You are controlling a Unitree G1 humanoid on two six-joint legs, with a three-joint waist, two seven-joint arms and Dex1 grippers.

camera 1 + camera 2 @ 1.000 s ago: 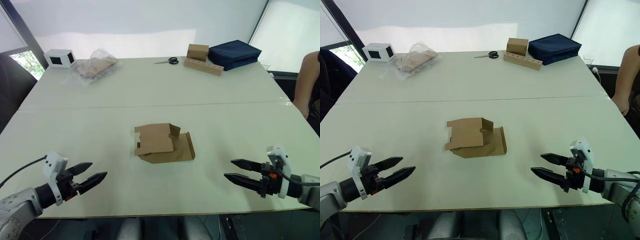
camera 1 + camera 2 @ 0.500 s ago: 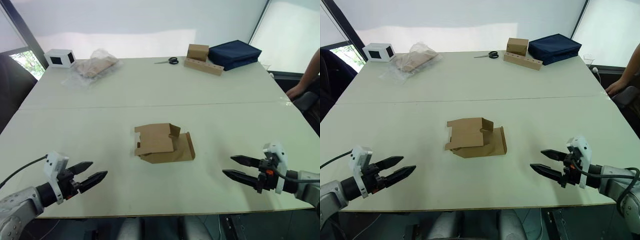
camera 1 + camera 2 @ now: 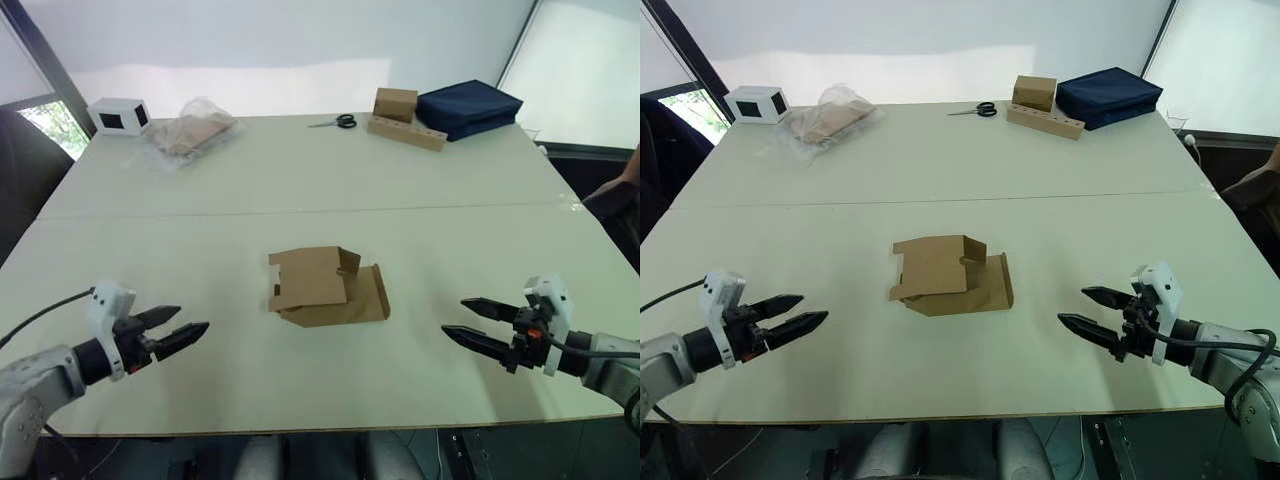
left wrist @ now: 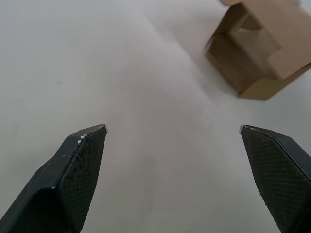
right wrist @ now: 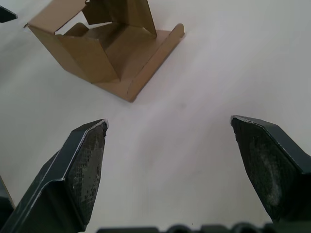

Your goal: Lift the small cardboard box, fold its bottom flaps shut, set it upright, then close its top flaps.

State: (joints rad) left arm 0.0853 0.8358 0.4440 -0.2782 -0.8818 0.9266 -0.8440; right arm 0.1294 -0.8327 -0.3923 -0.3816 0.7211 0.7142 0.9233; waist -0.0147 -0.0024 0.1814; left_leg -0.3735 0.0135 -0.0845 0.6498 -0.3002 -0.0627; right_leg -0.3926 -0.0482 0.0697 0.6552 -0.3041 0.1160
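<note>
Nothing grabbed yet: small cardboard box (image 3: 325,288) lies mid-surface, left claw (image 3: 183,333) and right claw (image 3: 466,322) spread, both need to close in.

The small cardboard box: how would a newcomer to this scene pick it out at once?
On the pale table, look to the middle of the near half, between the two grippers. The small cardboard box lies there alone with its flaps open, plain brown; the other brown box stands on a wooden block at the far edge.
</note>
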